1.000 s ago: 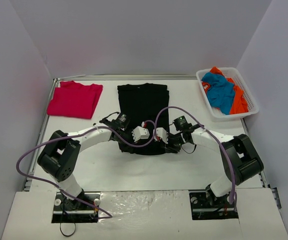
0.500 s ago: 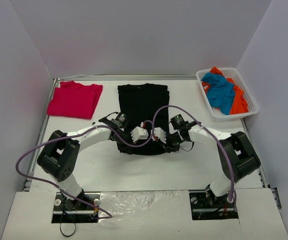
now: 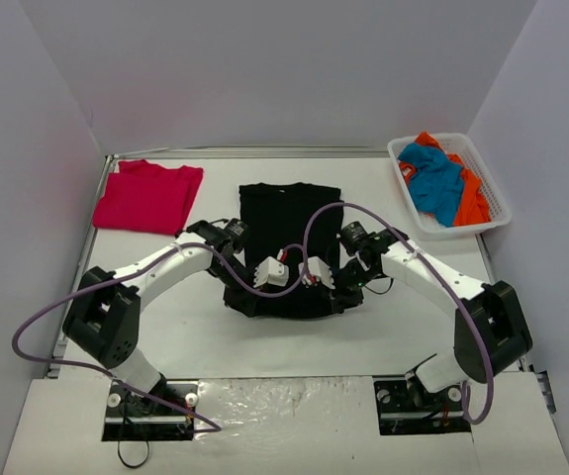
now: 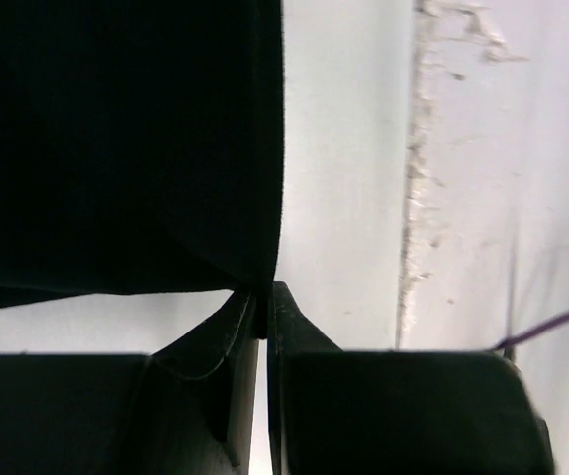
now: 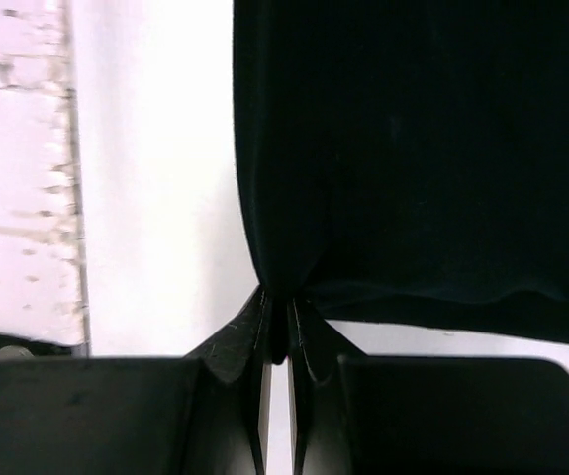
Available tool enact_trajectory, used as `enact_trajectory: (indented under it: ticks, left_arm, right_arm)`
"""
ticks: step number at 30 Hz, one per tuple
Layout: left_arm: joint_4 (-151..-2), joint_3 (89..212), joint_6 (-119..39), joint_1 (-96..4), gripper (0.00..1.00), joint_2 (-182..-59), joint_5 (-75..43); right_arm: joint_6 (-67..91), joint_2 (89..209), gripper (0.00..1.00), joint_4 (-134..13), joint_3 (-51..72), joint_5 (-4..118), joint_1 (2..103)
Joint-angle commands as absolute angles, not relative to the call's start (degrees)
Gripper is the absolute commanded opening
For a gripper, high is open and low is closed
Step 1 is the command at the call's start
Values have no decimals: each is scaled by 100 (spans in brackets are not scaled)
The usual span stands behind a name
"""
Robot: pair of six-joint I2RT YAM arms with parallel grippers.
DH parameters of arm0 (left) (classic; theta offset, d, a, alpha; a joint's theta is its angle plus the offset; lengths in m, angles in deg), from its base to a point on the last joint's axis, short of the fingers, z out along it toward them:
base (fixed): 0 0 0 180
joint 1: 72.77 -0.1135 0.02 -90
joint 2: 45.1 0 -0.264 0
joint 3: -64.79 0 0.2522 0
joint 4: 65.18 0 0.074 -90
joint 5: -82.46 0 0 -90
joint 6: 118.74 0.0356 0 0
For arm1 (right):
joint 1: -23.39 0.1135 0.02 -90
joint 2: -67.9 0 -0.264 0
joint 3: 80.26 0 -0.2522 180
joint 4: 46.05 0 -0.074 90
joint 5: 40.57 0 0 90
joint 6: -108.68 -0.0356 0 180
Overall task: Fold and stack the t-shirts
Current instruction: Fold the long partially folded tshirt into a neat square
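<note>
The black t-shirt (image 3: 289, 223) lies in the middle of the table, partly folded, its near edge raised off the surface. My left gripper (image 3: 252, 297) is shut on the shirt's near left corner, and my right gripper (image 3: 333, 295) is shut on its near right corner. In the left wrist view the left gripper (image 4: 264, 293) pinches a point of black cloth (image 4: 116, 148). The right wrist view shows the right gripper (image 5: 286, 305) squeezing a bunched fold of the same shirt (image 5: 432, 148). A folded red t-shirt (image 3: 147, 196) lies flat at the far left.
A white basket (image 3: 492, 220) at the far right holds a blue t-shirt (image 3: 432, 178) and an orange t-shirt (image 3: 474, 198). Purple cables loop off both arms over the black shirt. White walls close in the table on three sides.
The right gripper has shut on the shirt's near right corner. Both arms have risen and drawn back, lifting the near edge and dragging the black shirt toward me.
</note>
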State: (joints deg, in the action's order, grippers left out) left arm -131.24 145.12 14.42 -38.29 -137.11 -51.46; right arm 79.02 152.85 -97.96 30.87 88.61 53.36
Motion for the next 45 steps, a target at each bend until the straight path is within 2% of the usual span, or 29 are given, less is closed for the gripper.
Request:
enact_trajectory:
  ticks: [1, 8, 12, 23, 36, 45]
  left_arm:
    - [-14423, 14781, 2346, -3682, 2, -13335, -5816]
    - [-15811, 15123, 3233, -3638, 2, -13299, -6133]
    - [-16024, 15229, 3235, -3638, 2, -13142, -6010]
    - [-14338, 14790, 1855, -3682, 2, -12236, -5123]
    - [-14073, 15589, 1723, -4016, 2, -12526, -4560]
    - [-13968, 16073, 1723, -4288, 2, -12658, -4313]
  right_arm:
    - [7960, 14868, 0, -10928, 2807, 9127, 5415]
    - [8442, 14736, 0, -11816, 2341, 9478, 5424]
    - [8811, 14806, 0, -12465, 1990, 9610, 5424]
    - [9023, 15192, 0, -12617, 1392, 9531, 5397]
    - [9102, 15737, 0, -12582, 74, 9197, 4976]
    - [9032, 16027, 0, -12275, -393, 9206, 4686]
